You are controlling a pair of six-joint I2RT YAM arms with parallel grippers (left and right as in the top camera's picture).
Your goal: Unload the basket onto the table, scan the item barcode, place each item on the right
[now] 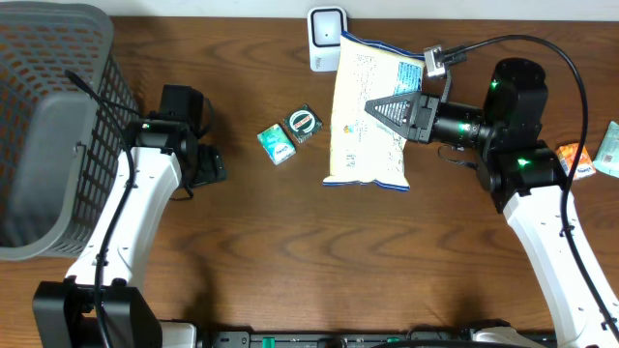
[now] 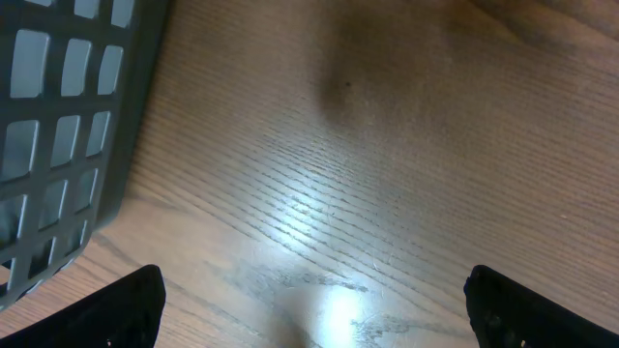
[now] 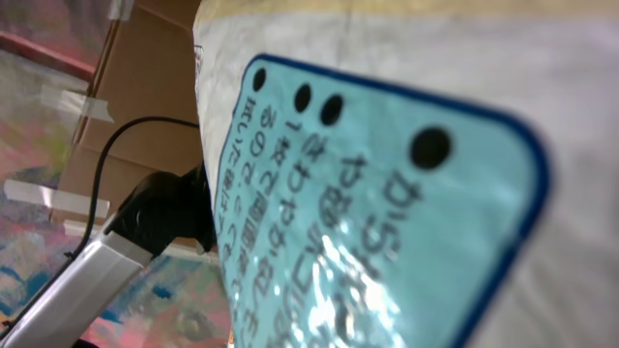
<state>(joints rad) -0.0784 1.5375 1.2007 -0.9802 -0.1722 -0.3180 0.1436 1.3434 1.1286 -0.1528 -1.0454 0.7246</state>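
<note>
Checking in from the remote station. The right gripper [image 1: 379, 109] is clamped tight on the right side of the snack bag [image 1: 360, 145], pinching the film between its jaws. The bag is up at the back-middle of the table [image 1: 290, 251], printed back facing the overhead cam, with its top corner just beside the white barcode scanner [image 1: 326, 37]. On the right wrist cam the bag fills about the right two-thirds of the view, mostly a light blue panel with Japanese print.

The left gripper [image 1: 215, 166] is over bare wood next to the grey basket [image 1: 48, 126], jaws spread wide with nothing between them; its fingers [image 2: 126, 309] sit in the bottom corners of the left wrist view.

Two small packets [image 1: 288, 133] lie between the arms, just left of the bag.
</note>
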